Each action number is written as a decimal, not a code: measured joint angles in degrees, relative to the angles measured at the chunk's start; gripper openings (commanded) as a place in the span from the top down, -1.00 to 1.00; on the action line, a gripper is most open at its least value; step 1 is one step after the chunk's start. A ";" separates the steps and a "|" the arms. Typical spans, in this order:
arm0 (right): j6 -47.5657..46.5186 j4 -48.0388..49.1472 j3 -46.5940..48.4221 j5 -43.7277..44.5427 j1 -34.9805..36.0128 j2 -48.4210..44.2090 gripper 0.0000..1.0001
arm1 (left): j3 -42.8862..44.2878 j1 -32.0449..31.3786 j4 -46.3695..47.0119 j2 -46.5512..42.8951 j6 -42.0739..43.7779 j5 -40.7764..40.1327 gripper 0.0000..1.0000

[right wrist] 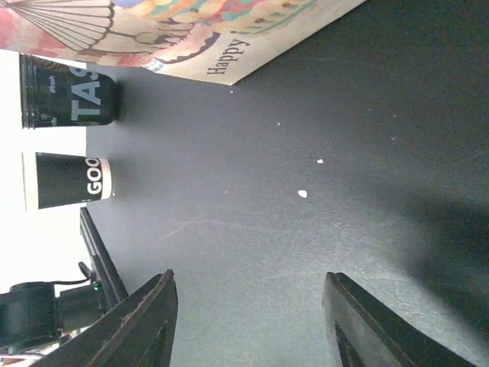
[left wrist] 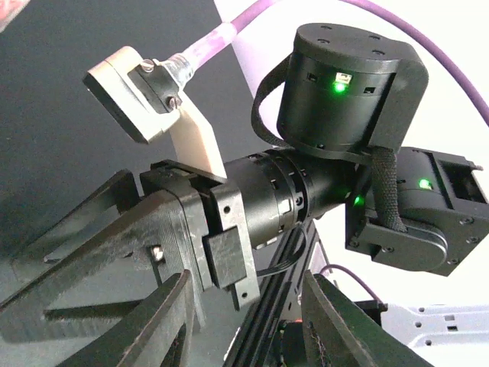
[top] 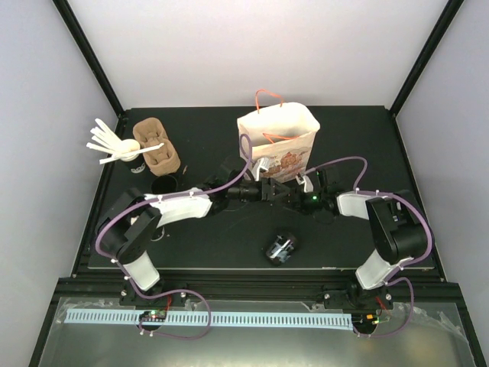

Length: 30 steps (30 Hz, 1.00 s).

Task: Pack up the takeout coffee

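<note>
Plainly, right gripper open, empty above worktop; left gripper state I cannot tell; one takeout coffee lies sideways.

Fingers of the left gripper run off the bottom edge; whether they grip the dark bar between them is unclear. The paper bag runs off the right wrist view's top edge. Overhead, the tipped cup is too blurred to show a lid.

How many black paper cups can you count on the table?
4: the stirrer cup at the far left, a standing cup just in front of the brown carriers, another mostly under the left arm, a fallen cup near the front. The bag may hide more.
</note>
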 measured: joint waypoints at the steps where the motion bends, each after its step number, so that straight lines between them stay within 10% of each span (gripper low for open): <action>1: -0.68 -0.66 0.00 0.11 -0.20 -0.02 -0.27 | 0.83 -0.26 -0.11 0.85 0.02 0.04 0.16; 7: -5.97 -8.37 -0.39 4.44 -0.24 -5.29 -0.63 | 1.36 -1.75 -4.72 1.75 2.14 -0.55 0.04; 11: -10.62 -17.00 0.15 10.29 0.15 -14.14 -0.99 | 1.27 -1.92 -13.73 -2.97 7.87 -3.02 -0.39; 19: -10.01 -26.88 -2.16 20.44 8.59 -29.62 -1.00 | -1.40 -4.81 -29.42 -16.00 22.25 -8.39 -0.59; 30: -0.98 -37.20 -3.82 40.02 18.01 -31.56 -1.00 | -14.25 -12.07 -25.92 -16.41 19.10 -9.88 -0.65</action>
